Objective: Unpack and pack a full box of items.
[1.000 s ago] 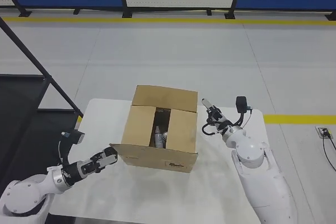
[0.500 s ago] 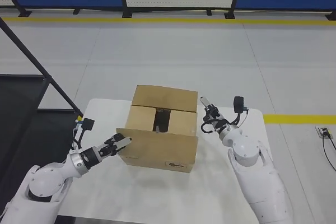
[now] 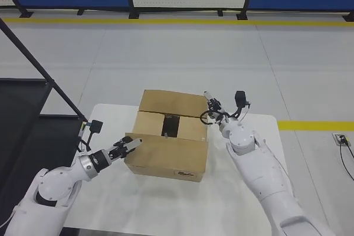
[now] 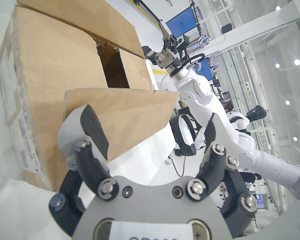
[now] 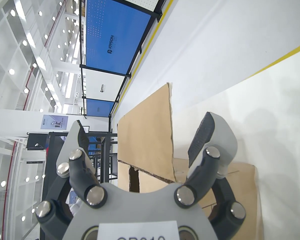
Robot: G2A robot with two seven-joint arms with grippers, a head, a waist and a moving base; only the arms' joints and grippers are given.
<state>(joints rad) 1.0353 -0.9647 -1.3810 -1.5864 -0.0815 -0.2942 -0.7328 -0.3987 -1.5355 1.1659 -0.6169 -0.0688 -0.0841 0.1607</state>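
Note:
A brown cardboard box (image 3: 165, 162) stands in the middle of the white table (image 3: 253, 177). Its two side flaps are folded in, with a dark gap (image 3: 171, 125) between them. The near flap (image 4: 120, 116) is lifted and leans over the opening. My left gripper (image 4: 152, 126) is open at that flap's left corner (image 3: 130, 144), one pad by the cardboard. The far flap (image 5: 145, 131) tilts outward. My right gripper (image 3: 207, 103) is open at the box's far right corner, with the far flap's edge ahead of it. The box's contents are hidden.
A black metal frame (image 3: 23, 118) runs along the left of the table. A yellow floor line (image 3: 318, 125) lies to the right. Bare table surface lies in front of the box and to its right.
The left gripper rose and moved right, lifting the near flap from hanging outward to leaning over the opening. The right gripper moved up and left to the box's far right corner.

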